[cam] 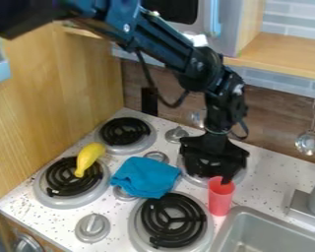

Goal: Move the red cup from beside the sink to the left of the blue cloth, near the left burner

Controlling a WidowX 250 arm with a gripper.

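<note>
My gripper (219, 173) partly hides the burner (196, 180) behind it; below it, the view's edge cuts off the sink (255, 224).

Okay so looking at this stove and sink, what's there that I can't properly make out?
All in the camera view:
- Inside of the red cup: hidden by the gripper at its rim, so its contents and any grip on it can't be told.
- Most of the back right burner: behind the gripper.
- Whatever the blue cloth covers.
- Rest of the sink: cut off by the bottom and right edges.
</note>
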